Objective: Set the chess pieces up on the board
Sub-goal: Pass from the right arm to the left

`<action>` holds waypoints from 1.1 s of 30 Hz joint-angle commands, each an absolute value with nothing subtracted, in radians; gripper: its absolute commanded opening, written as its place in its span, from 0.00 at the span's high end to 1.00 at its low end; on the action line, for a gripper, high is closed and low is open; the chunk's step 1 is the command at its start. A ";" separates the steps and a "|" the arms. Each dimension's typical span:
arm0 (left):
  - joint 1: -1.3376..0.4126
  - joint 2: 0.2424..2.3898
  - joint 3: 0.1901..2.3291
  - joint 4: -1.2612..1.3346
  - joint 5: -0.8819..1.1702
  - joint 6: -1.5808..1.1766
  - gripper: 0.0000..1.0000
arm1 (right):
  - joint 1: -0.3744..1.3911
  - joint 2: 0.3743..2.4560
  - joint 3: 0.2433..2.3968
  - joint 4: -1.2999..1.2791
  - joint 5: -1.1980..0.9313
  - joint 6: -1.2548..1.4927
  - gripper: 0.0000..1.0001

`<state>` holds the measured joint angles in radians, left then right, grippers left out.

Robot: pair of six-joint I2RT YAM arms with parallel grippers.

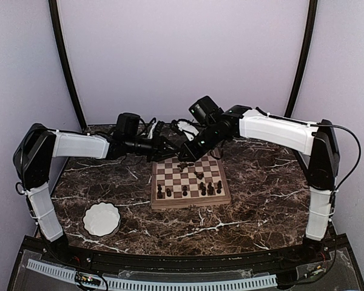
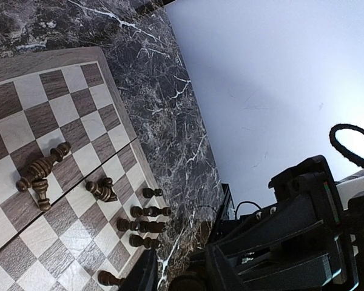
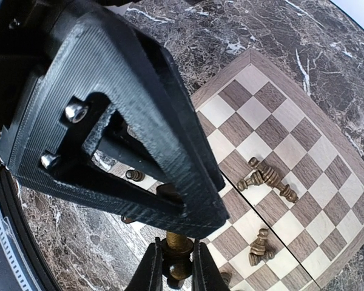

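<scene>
Board (image 1: 170,179) lies mid-counter (image 1: 255,200). A white bowl (image 1: 101,219) sits near-left, well apart from it. Chess pieces (image 1: 203,189): several stand in the near rows and others lie toppled mid-board. Both arms reach inward to the board's far edge, wrists crowded together. The right tool (image 3: 173,270) is clamped on one brown piece. The left tool (image 2: 182,274) is narrowly parted, and its hold cannot be determined.
</scene>
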<state>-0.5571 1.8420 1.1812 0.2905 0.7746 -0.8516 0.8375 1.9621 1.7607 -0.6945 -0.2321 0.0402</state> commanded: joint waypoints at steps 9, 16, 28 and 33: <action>-0.555 1.833 1.175 0.304 0.808 -0.856 0.87 | 0.842 1.918 1.750 -0.652 -0.194 0.067 0.95; -0.542 1.805 1.234 0.337 0.785 -0.865 0.92 | 0.806 1.765 1.644 -0.555 -0.258 0.140 0.64; -0.532 1.797 1.261 0.668 0.769 -1.017 0.93 | 0.615 1.660 1.327 -0.004 -0.710 0.645 0.42; -0.534 1.796 1.254 0.684 0.776 -1.024 0.93 | 0.615 1.725 1.363 0.008 -0.775 0.670 0.41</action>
